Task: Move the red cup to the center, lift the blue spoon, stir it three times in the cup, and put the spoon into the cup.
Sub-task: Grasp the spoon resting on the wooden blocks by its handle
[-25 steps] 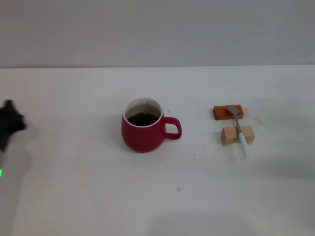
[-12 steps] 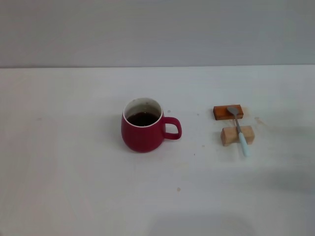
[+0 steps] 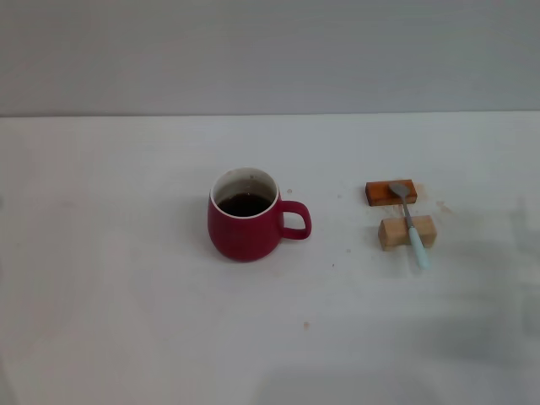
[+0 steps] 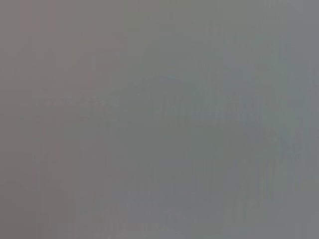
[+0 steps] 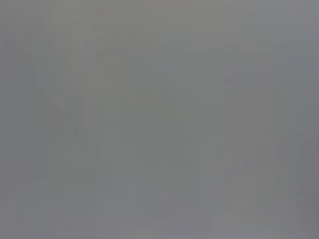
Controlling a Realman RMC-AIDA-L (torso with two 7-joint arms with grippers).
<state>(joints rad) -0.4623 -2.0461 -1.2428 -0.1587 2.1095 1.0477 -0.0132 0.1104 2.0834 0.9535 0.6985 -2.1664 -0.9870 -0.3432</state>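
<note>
The cup [image 3: 244, 225] stands mid-table [image 3: 126, 321], handle toward the spoon [image 3: 411, 224], which rests across two blocks [image 3: 407, 232]. Neither gripper shows, so their state can't be told.

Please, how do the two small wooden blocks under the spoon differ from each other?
The orange-brown block is darker, flatter and lies farther from the robot; the tan block is paler, taller and nearer. The blue spoon lays its metal bowl on the orange-brown block, while its neck crosses the tan block. Both lie to the right of the red cup.
</note>
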